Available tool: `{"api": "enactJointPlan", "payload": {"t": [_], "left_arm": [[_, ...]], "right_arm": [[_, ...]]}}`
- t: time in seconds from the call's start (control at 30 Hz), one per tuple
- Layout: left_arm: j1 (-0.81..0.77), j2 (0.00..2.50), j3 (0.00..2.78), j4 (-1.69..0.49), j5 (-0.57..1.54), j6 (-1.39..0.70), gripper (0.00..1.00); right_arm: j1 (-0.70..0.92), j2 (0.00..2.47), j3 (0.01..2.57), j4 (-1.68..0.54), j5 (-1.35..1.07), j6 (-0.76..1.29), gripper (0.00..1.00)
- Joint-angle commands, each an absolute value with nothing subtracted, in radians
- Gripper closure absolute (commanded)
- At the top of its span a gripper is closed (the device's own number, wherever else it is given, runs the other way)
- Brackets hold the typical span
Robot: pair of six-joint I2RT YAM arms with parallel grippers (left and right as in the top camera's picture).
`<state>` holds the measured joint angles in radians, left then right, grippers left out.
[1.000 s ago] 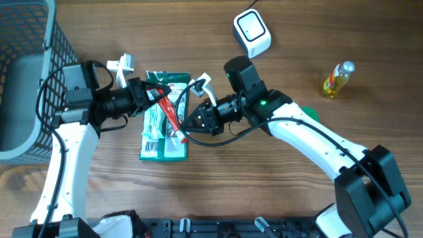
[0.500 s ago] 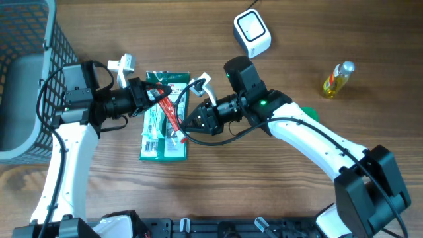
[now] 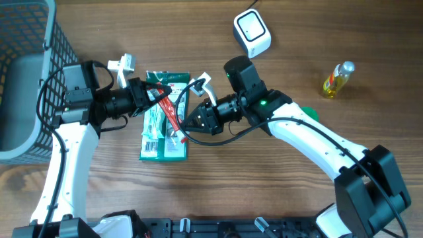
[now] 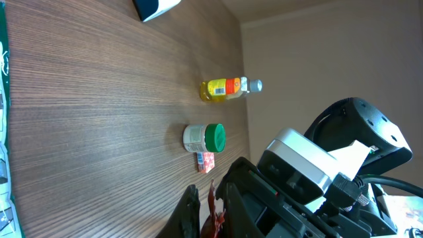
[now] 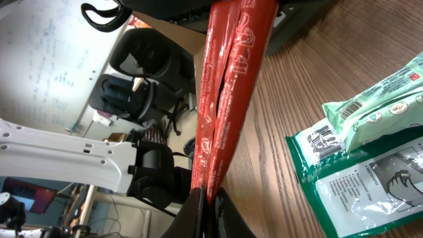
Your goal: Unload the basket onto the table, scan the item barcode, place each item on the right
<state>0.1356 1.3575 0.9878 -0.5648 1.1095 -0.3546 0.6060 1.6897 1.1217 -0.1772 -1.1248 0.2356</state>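
Shows a slim red sachet (image 3: 172,114) held clear of the tabletop (image 3: 231,192), pinched at both ends and stretched between the two hands. Runs on a diagonal in the overhead view, upper end toward the far left, lower end toward the near right. Hangs well above two green packs (image 3: 164,132) on the wood, the smaller lying on top of the larger.

Places the left hand (image 3: 153,94) at the upper end, closed narrow on the sachet. Seen from the left wrist only as a sliver of red between the fingers (image 4: 192,211) at the bottom edge. Places the right hand (image 3: 184,134) at the lower end, likewise closed narrow on it. Fills the right wrist view with the sachet (image 5: 228,86), rising straight away from the fingers as a folded red strip with white print. No barcode made out on any face in view.

Puts the white scanner (image 3: 252,33) at the far edge, well apart from the sachet, up and to the right of it. Judged nearer the right arm, so probably a matter of carrying the sachet that way and turning its printed face toward the scanner.

Further right: a yellow bottle (image 3: 337,78) standing upright, near a green-lidded jar (image 4: 205,137) and a small red and white packet (image 4: 206,160) just beside the jar.

At the far left edge: a dark mesh basket (image 3: 51,26), grey inside, contents not made out.
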Motion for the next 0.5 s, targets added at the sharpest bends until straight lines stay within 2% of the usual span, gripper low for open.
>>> {"api": "enactJointPlan", "payload": {"t": [0.0, 0.2, 0.47], "left_arm": [[0.133, 1.362, 1.001, -0.564, 1.14, -0.357, 0.96], [0.133, 1.362, 1.001, -0.564, 1.14, -0.357, 0.92], [0.133, 1.362, 1.001, -0.564, 1.14, -0.357, 0.77]], "right_arm": [[0.608, 1.687, 1.132, -0.168, -1.123, 0.239, 0.94], [0.608, 1.687, 1.132, -0.168, -1.123, 0.239, 0.96], [0.608, 1.687, 1.132, -0.157, -1.123, 0.241, 0.96]]}}
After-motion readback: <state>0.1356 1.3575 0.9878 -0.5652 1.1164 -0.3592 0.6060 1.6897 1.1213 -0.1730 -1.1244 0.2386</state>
